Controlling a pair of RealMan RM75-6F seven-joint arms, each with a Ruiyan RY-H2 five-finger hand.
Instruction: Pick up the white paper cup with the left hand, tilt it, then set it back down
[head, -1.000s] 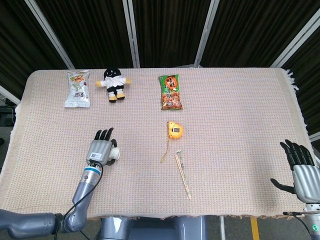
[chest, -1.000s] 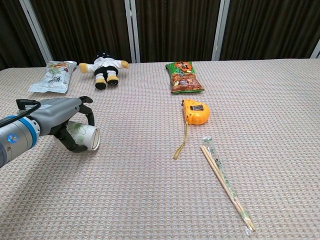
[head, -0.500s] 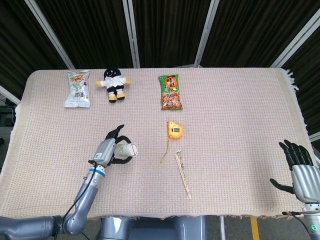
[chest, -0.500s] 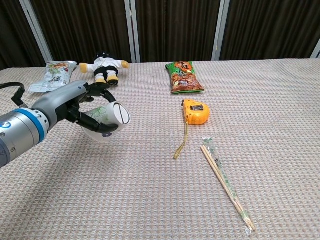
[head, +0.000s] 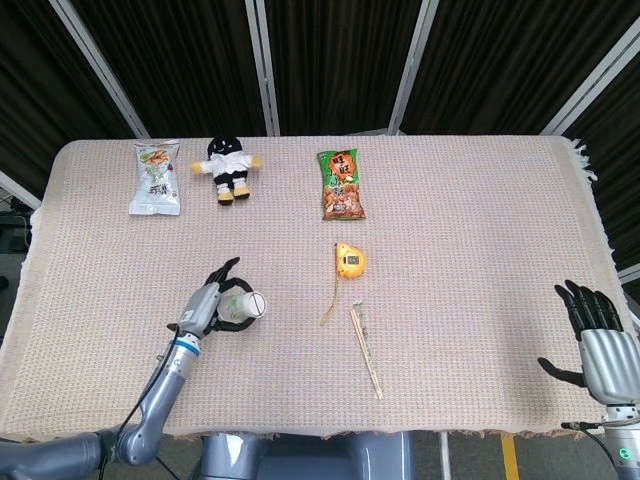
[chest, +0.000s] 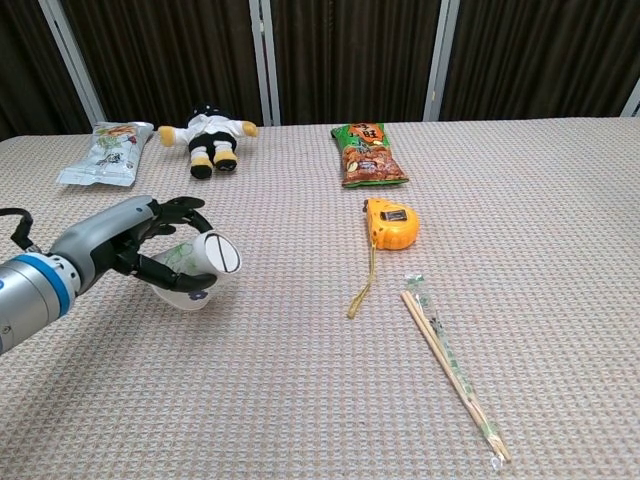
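The white paper cup (head: 243, 305) (chest: 203, 262) has a faint green print and is tipped on its side, its base pointing right. My left hand (head: 208, 308) (chest: 130, 247) grips it with fingers wrapped around its body, low over the woven tablecloth at the left front. My right hand (head: 598, 333) shows only in the head view, at the table's right front corner, fingers spread and holding nothing.
An orange tape measure (head: 349, 261) (chest: 389, 222) and wrapped chopsticks (head: 365, 351) (chest: 452, 368) lie right of the cup. A green snack bag (head: 341, 184), a plush doll (head: 229, 167) and a pale snack bag (head: 156, 178) line the far side.
My left hand lifted the cup off the table and swung it right, tilting it; since half a second ago it has dropped lower and drawn back slightly left. The right hand barely moved.
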